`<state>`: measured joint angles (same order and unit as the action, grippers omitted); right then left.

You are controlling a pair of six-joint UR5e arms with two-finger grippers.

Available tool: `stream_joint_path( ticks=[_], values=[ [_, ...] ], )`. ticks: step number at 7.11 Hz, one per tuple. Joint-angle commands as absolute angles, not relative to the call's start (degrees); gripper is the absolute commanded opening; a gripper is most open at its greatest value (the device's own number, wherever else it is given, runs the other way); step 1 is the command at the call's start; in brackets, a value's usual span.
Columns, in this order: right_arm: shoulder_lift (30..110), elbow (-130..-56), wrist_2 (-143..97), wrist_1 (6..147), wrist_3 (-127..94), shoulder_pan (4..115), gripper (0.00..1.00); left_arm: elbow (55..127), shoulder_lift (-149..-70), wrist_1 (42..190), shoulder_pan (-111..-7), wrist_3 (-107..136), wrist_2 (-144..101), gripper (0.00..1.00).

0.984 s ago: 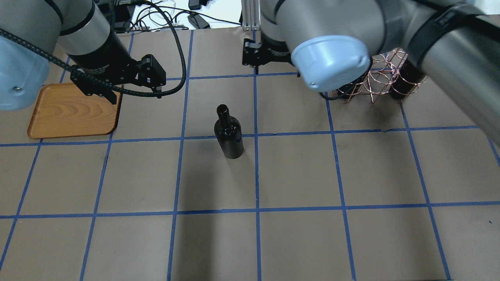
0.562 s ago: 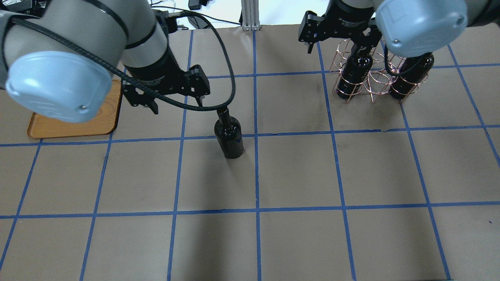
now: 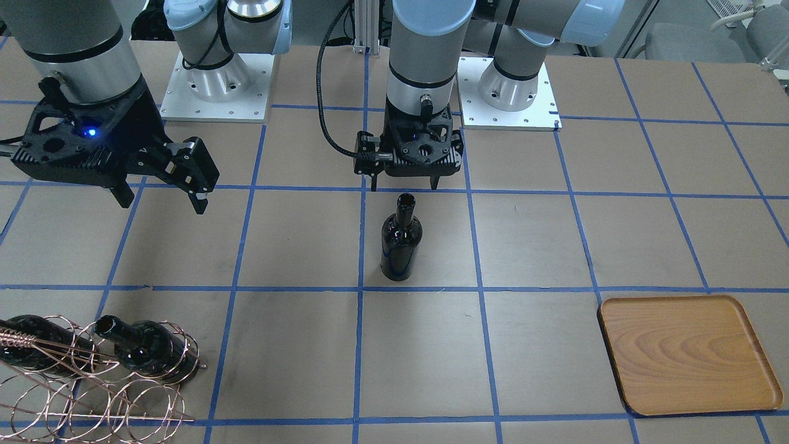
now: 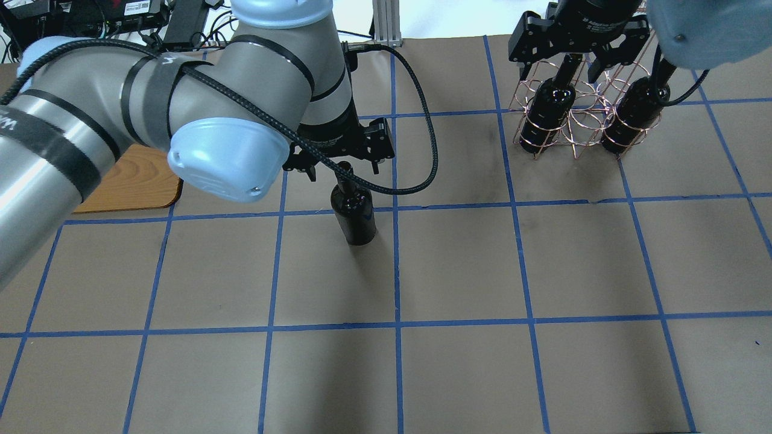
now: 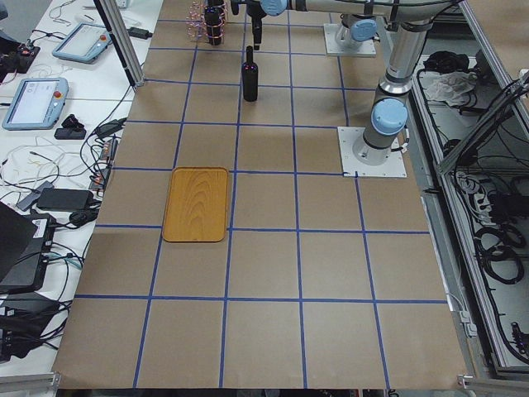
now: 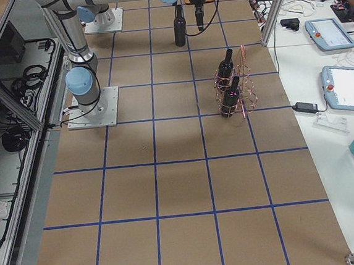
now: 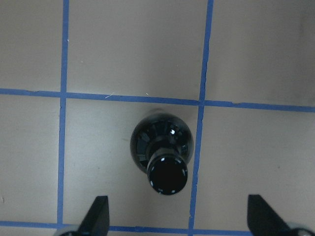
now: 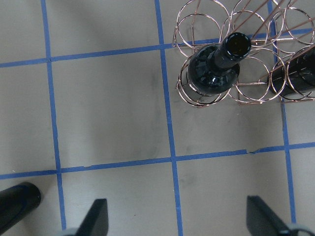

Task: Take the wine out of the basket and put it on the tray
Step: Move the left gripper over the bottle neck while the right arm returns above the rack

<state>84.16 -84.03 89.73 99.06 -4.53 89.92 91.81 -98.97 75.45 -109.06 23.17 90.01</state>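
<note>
One wine bottle stands upright alone on the table, also in the front view and the left wrist view. My left gripper is open and empty just above its mouth; the fingers stand either side, not touching. Two more wine bottles lean in the copper wire basket at the far right. My right gripper is open and empty above the table next to the basket; its wrist view shows a bottle in the basket. The wooden tray lies empty at the left.
Blue tape lines grid the brown table cover. The left arm's black cable loops beside the standing bottle. Both arm bases sit at the table's robot side. Tablets and cables lie on a side bench.
My left arm has swung from over the tray rightward to above the standing bottle. My right arm has drawn away to the right, over the basket. The bottles have not moved.
</note>
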Motion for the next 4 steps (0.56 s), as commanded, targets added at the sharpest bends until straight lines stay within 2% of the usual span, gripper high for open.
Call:
stream_joint_path(
  ticks=[1,3,4],
  values=[
    [84.3,-84.7,89.5,97.3,1.0,89.3,1.00,91.9,-101.1,73.9,-108.8,22.5,90.6,1.00],
    [84.4,-85.0,89.6,95.8,8.4,89.5,1.00,93.3,-101.0,73.7,-107.1,22.5,90.4,0.98],
    [84.4,-85.0,89.6,95.6,8.4,89.4,1.00,93.6,-101.1,73.7,-107.0,22.5,90.4,0.82]
  ],
)
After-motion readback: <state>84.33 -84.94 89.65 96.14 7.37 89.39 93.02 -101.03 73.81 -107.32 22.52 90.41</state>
